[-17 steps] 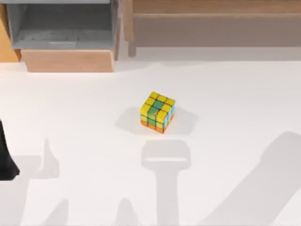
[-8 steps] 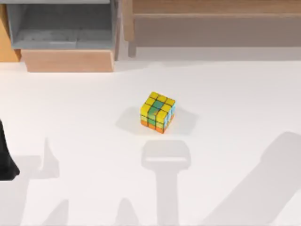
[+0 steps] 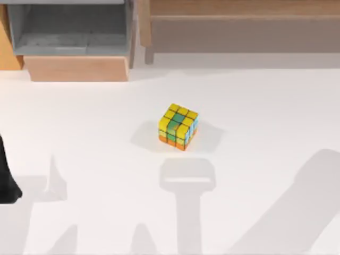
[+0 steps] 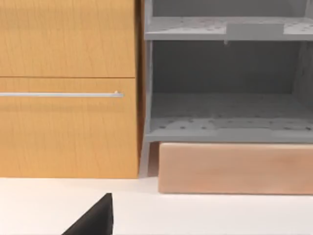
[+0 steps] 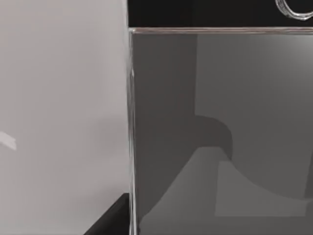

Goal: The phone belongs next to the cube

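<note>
White desk, with the cube near its middle, well clear of every edge. Grey shelf unit and a wooden block at the far left corner, a wooden bench along the far edge. Left arm parked at the left edge. Close against the right wrist camera, the phone, screen and silver rim showing. Cannot tell either arm's grip state, nor the phone's place over the desk.

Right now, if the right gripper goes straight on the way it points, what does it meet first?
Probably the phone: its grey screen lies straight ahead in the right wrist view, though depth is unclear.
</note>
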Robot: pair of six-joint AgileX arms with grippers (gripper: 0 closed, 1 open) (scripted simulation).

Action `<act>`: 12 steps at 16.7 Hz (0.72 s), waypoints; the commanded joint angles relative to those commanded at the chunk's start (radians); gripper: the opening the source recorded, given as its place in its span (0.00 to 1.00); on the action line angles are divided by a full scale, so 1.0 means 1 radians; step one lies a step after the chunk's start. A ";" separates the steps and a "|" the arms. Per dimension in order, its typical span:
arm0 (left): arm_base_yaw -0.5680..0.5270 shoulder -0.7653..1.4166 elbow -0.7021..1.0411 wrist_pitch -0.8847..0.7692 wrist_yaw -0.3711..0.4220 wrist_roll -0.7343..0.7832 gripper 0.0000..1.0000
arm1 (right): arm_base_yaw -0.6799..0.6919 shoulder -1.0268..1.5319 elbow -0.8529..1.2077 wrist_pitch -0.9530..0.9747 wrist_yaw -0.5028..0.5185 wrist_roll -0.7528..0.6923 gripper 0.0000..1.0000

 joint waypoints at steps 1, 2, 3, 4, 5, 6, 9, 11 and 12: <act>0.000 0.000 0.000 0.000 0.000 0.000 1.00 | 0.000 0.000 0.000 0.000 0.000 0.000 0.00; 0.000 0.000 0.000 0.000 0.000 0.000 1.00 | 0.003 -0.014 0.003 -0.008 -0.006 0.004 0.00; 0.000 0.000 0.000 0.000 0.000 0.000 1.00 | 0.003 -0.016 0.005 -0.011 -0.006 0.004 0.00; 0.000 0.000 0.000 0.000 0.000 0.000 1.00 | 0.003 -0.020 0.011 -0.022 -0.006 0.003 0.00; 0.000 0.000 0.000 0.000 0.000 0.000 1.00 | 0.004 -0.027 0.019 -0.037 -0.006 0.002 0.00; 0.000 0.000 0.000 0.000 0.000 0.000 1.00 | 0.004 -0.034 0.027 -0.055 -0.006 0.002 0.00; 0.000 0.000 0.000 0.000 0.000 0.000 1.00 | 0.002 -0.046 0.040 -0.077 -0.006 0.003 0.00; 0.000 0.000 0.000 0.000 0.000 0.000 1.00 | 0.003 -0.042 0.037 -0.075 -0.006 0.005 0.00; 0.000 0.000 0.000 0.000 0.000 0.000 1.00 | 0.003 -0.042 0.037 -0.075 -0.006 0.005 0.00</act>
